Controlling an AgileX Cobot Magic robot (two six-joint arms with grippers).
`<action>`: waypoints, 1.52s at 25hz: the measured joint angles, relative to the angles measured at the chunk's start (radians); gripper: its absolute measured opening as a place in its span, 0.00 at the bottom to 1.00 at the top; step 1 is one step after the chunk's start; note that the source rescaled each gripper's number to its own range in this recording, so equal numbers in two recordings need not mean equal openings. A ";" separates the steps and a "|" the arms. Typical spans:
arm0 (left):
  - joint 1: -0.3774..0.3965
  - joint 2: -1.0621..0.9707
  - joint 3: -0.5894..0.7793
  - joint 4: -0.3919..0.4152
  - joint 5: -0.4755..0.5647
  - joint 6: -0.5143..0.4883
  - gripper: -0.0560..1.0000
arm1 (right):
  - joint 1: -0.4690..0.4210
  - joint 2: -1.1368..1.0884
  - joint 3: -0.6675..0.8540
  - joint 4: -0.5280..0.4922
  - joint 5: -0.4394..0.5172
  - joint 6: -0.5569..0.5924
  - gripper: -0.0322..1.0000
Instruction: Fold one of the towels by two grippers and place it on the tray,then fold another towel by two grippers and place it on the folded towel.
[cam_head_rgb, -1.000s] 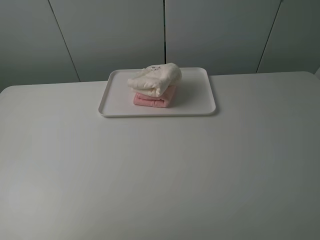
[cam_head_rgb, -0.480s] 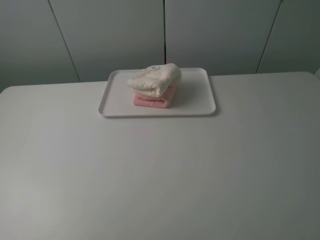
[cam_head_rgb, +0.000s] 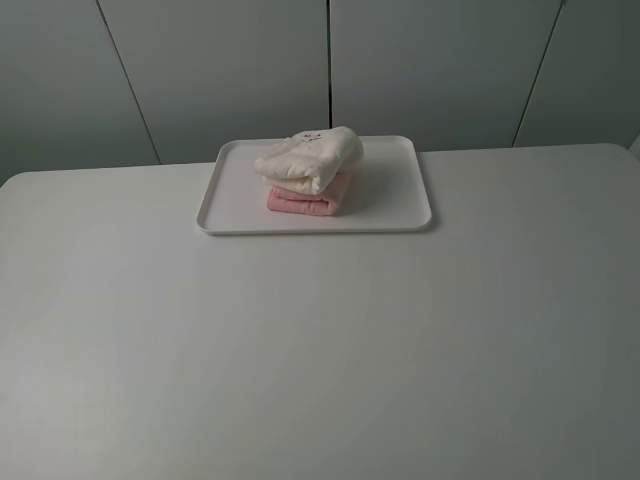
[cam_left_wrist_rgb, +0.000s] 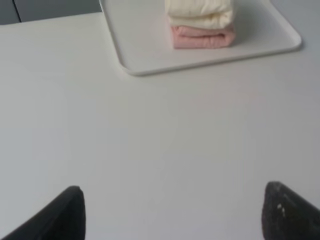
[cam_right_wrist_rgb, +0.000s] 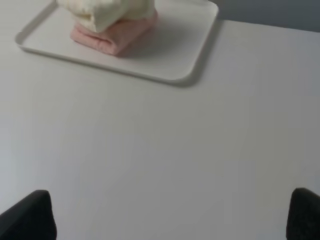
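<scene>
Cream towel (cam_head_rgb: 310, 158) lies folded atop pink towel (cam_head_rgb: 308, 196) on the tray (cam_head_rgb: 400, 205); left claw (cam_left_wrist_rgb: 172, 212) and right claw (cam_right_wrist_rgb: 170, 215), both spread wide and empty, sit well back over the worktop (cam_head_rgb: 320, 340).

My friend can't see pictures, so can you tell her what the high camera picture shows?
A cream towel lies folded on top of a folded pink towel, both on a white tray at the far side of a white table. No robot arms show in this view, and grey panels stand behind the table.
</scene>
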 joint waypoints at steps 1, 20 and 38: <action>0.000 0.000 0.007 0.008 -0.013 0.000 0.93 | 0.000 0.000 0.003 0.020 -0.007 -0.023 1.00; 0.000 0.000 0.011 0.059 -0.024 -0.002 0.93 | 0.000 0.000 0.008 0.054 -0.023 -0.072 1.00; 0.175 0.000 0.011 0.108 -0.024 -0.002 0.93 | -0.270 0.000 0.008 -0.022 -0.023 -0.061 1.00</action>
